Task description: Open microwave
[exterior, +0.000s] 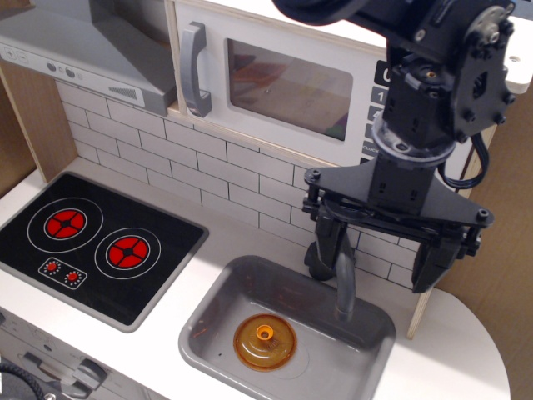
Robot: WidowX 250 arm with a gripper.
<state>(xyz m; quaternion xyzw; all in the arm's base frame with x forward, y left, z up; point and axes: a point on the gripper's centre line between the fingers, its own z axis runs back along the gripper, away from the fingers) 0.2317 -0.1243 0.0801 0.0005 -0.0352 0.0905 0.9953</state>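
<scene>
The white toy microwave sits at the top of the play kitchen, above the tiled wall. Its door is shut, with a grey vertical bar handle at its left edge and a clear window. The keypad at its right is mostly hidden behind my arm. My black gripper hangs open and empty above the sink, below and to the right of the microwave window. Its two fingers are spread wide apart and point down.
A grey slanted range hood is at the upper left. A black two-burner stove lies on the counter at left. A grey sink holds an orange lid. A grey faucet stands under my gripper.
</scene>
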